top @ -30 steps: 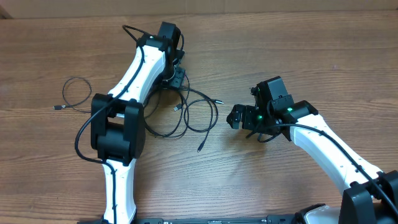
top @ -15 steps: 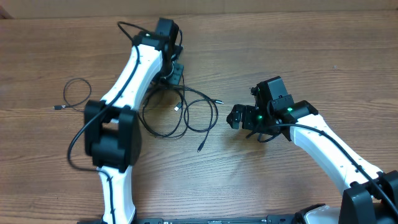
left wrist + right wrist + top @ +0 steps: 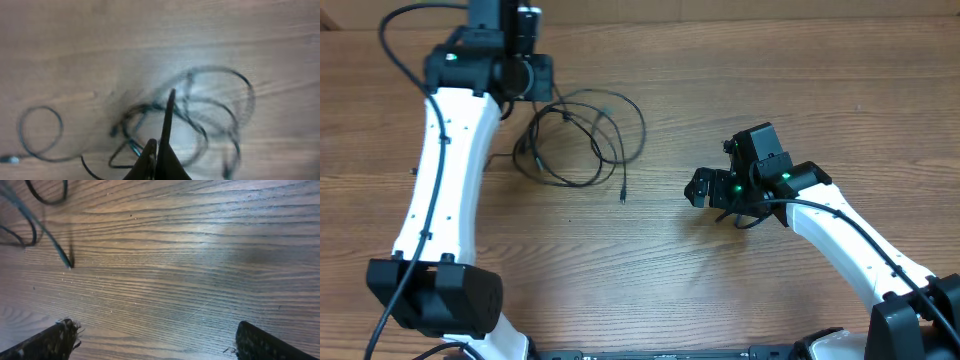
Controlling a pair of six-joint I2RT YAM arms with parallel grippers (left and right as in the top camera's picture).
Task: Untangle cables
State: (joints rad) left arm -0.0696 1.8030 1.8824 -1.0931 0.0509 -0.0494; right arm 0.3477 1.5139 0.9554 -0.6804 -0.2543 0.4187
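The cables (image 3: pixel 567 113) lie as tangled black loops on the wooden table at upper centre, with one plug end (image 3: pixel 622 197) trailing toward the middle. My left gripper (image 3: pixel 523 76) hovers at the tangle's upper left. In the left wrist view it (image 3: pixel 157 156) is shut on a strand that rises from the fingertips, above the blurred loops (image 3: pixel 145 106). A separate small cable loop (image 3: pixel 21 132) lies to the left. My right gripper (image 3: pixel 706 189) rests to the right of the tangle. It (image 3: pixel 157 345) is open with only bare wood between the fingers, and a cable end (image 3: pixel 67 262) lies ahead of it on the left.
The wooden table (image 3: pixel 770 80) fills the view. The left arm (image 3: pixel 445 190) stretches along the left side and covers part of the small loop. The right arm (image 3: pixel 850 235) reaches in from the lower right corner.
My left gripper has shut on a strand and swung up and to the left, dragging the whole tangle left and toward the far edge. The right arm has stayed still.
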